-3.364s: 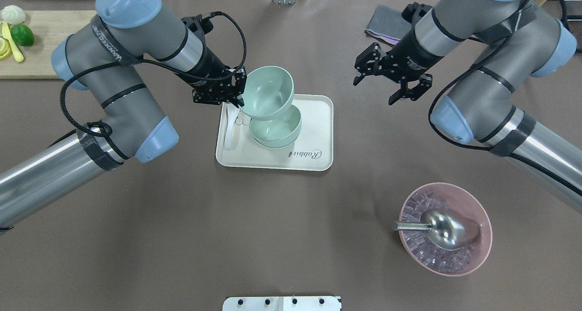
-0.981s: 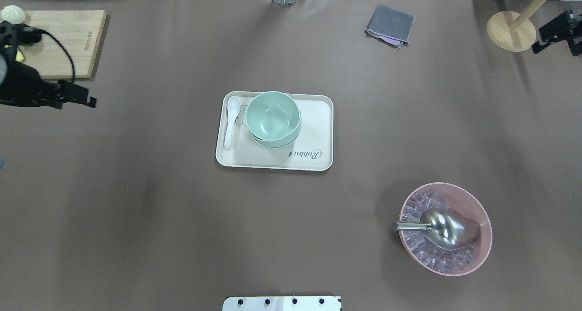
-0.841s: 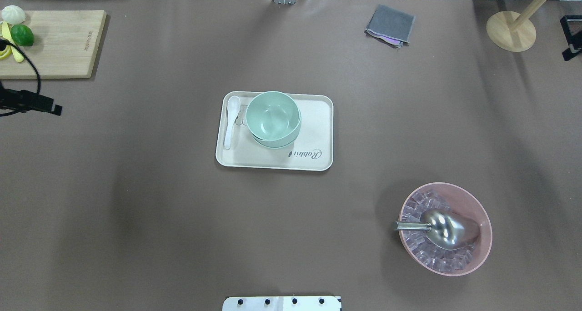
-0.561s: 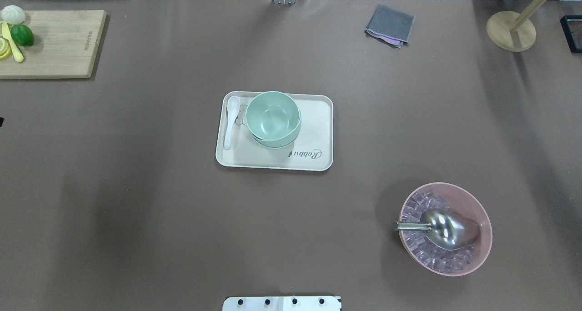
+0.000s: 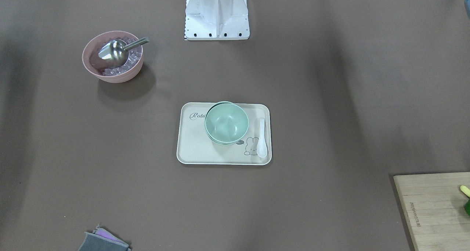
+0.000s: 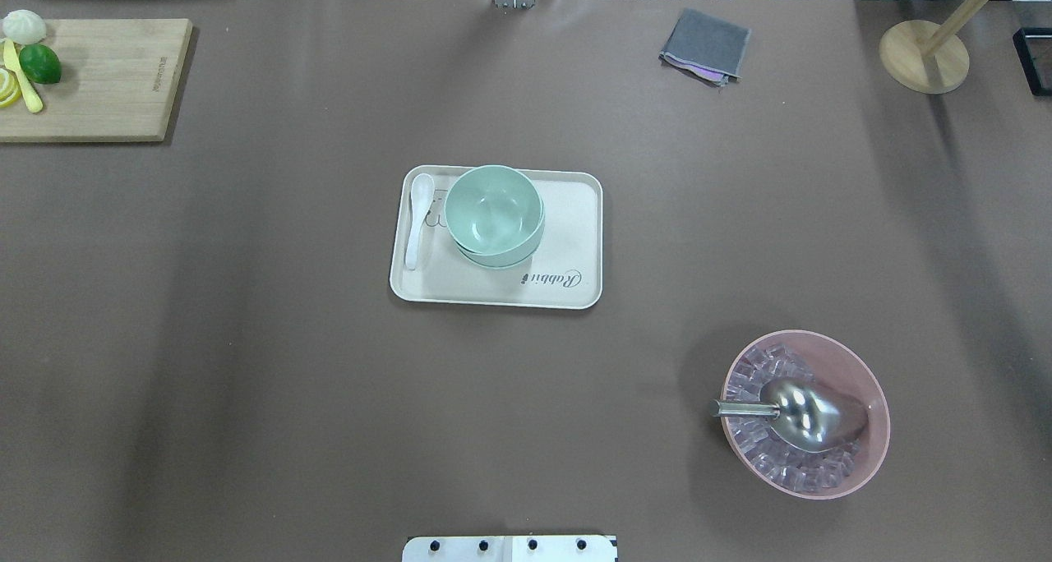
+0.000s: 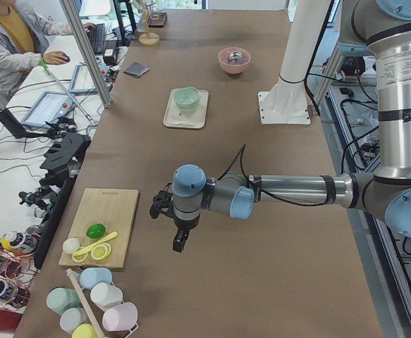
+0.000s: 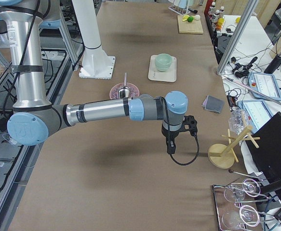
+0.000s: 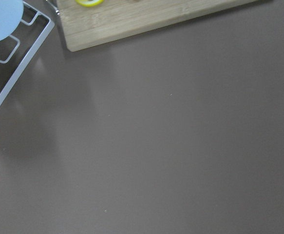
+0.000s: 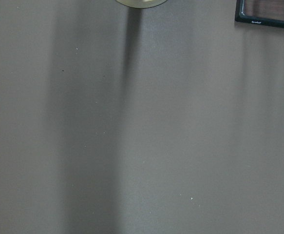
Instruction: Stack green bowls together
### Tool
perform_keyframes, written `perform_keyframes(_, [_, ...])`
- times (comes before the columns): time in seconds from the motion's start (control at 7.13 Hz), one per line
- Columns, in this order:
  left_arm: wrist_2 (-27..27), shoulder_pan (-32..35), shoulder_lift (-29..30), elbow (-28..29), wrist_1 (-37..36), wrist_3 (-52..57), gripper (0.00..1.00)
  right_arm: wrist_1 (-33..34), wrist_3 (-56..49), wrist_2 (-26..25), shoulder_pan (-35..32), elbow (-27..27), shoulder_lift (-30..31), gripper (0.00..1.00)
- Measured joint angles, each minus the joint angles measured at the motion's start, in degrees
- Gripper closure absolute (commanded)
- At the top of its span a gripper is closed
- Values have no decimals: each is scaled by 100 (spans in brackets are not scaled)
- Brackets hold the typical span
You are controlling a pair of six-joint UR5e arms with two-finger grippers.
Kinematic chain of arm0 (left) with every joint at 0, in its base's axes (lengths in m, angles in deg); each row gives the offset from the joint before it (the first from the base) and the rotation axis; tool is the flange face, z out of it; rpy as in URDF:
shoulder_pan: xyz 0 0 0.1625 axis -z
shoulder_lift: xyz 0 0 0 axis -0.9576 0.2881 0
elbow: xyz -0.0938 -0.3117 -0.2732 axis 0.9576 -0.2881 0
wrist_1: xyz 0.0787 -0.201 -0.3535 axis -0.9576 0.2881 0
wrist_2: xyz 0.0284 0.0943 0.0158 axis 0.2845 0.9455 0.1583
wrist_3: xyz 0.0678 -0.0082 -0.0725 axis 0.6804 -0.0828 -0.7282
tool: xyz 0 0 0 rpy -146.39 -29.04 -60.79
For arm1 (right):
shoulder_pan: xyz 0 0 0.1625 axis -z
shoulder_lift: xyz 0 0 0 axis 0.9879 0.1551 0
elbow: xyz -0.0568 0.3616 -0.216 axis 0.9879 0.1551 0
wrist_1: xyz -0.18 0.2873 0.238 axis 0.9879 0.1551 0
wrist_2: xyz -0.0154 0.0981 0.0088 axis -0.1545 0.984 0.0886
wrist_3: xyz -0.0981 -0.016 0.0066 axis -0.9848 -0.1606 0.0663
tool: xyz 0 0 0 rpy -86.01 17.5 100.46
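Note:
The green bowls [image 6: 493, 215] sit nested in one stack on the cream tray [image 6: 571, 225] at the table's middle; the stack also shows in the front view [image 5: 226, 123] and small in the side views [image 7: 187, 98] [image 8: 163, 61]. Nothing touches them. My left gripper [image 7: 179, 243] hangs over the table near the cutting board, far from the tray. My right gripper [image 8: 170, 148] hangs over the table's other end near the wooden stand. Both show only in the side views, so I cannot tell whether they are open or shut. The wrist views show mostly bare table.
A white spoon [image 6: 419, 217] lies on the tray beside the stack. A pink bowl [image 6: 873, 381] with ice and a metal scoop [image 6: 801, 414] stands front right. A cutting board [image 6: 107, 77] with fruit, a grey cloth [image 6: 705, 44] and a wooden stand [image 6: 922, 57] lie at the far edge.
The left gripper let go of the tilted green bowl, which now sits level in the stack. Both arms drew back sideways and left the overhead view.

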Motion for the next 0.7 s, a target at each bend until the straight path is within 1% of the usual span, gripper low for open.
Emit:
perform_keyframes(0.42, [-11,50,-18,-22,-46,75,2,-45,-34,-128,-2,-171,151,0])
perform_keyframes(0.7, [-10,41,70,60,-52,-56,1,-43,-35,-255,-22,-508,357,0])
